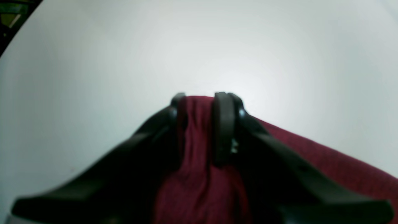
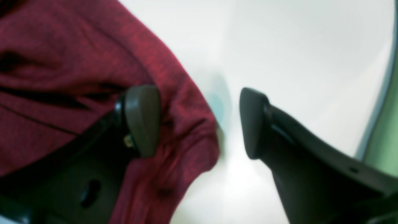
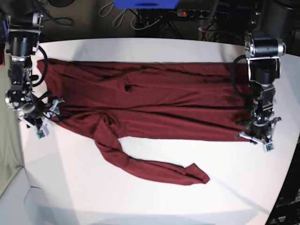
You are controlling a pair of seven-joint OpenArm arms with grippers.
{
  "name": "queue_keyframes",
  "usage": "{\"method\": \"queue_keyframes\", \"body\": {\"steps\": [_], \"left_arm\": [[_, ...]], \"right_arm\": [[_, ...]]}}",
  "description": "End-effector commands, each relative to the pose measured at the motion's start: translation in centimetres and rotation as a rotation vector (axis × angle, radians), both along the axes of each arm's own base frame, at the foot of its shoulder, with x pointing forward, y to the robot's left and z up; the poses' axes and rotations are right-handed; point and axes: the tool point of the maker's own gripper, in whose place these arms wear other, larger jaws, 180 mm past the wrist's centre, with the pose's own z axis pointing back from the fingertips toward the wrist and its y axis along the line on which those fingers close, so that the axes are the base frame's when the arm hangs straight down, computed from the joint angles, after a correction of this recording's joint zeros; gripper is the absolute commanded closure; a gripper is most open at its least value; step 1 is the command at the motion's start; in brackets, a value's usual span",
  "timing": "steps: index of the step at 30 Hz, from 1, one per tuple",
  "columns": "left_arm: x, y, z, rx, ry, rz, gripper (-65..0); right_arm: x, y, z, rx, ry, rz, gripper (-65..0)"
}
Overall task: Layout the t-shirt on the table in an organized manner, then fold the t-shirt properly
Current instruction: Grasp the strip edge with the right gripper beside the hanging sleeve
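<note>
**Left Gripper Clamped on Shirt Edge, Right Gripper Spread Open**

The left gripper [image 1: 202, 99] was closed on a bunched fold of the t-shirt [image 1: 199, 174]; in the left wrist view the maroon cloth ran up between the two dark fingers [image 1: 223, 127] and filled the gap. The right gripper [image 2: 199, 121] stood wide apart. One of its pads [image 2: 143, 119] lay over the shirt's rounded edge, the other was above bare table [image 2: 279, 46], and nothing was pinched between them.

In the base view, the left gripper [image 3: 257, 135] sat at the lower corner of the cloth on that view's right side, and the right gripper [image 3: 41, 123] at the edge of the cloth on the opposite side. The t-shirt [image 3: 154, 101] was stretched lengthwise across the far half of the white table [image 3: 140, 206], wrinkled. One long strip of it trailed toward the near edge and ended near the middle of the table.

Cables and a power strip [image 3: 201, 13] lay beyond the right edge in the base view.
</note>
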Motion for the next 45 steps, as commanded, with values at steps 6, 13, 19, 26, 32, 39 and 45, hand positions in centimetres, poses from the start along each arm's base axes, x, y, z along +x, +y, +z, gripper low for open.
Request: {"method": "queue_keyframes", "body": {"steps": [6, 13, 19, 26, 32, 39, 45], "left_arm": [[1.8, 0.6, 2.8, 0.026, -0.078, 0.004, -14.5], [1.8, -0.4, 2.2, 0.01, -0.073, -0.004, -14.5], [1.8, -0.6, 2.3, 0.01, -0.074, -0.007, -14.5], [1.8, -0.6, 2.3, 0.01, -0.074, -0.007, -14.5], [1.8, -0.6, 2.3, 0.01, -0.074, -0.007, -14.5], [1.8, -0.6, 2.2, 0.01, -0.073, -0.007, -14.5], [1.7, -0.6, 2.1, 0.01, -0.071, -0.007, -14.5]], "right_arm": [[-1.1, -0.8, 1.3, -0.088, 0.001, 0.029, -40.6], [-0.6, -2.2, 6.8, -0.17, -0.12, 0.022, -40.6], [0.2, 3.5, 10.8, -0.181, -0.251, 0.157, -40.7], [-0.1, 10.5, 9.6, -0.062, -0.264, 0.236, -40.7], [0.4, 13.9, 8.3, 0.01, -0.244, 0.265, -40.7], [3.0, 14.3, 6.3, 0.064, -0.186, 0.229, -40.6], [4.0, 14.0, 4.8, 0.081, -0.136, 0.212, -40.6]]}}
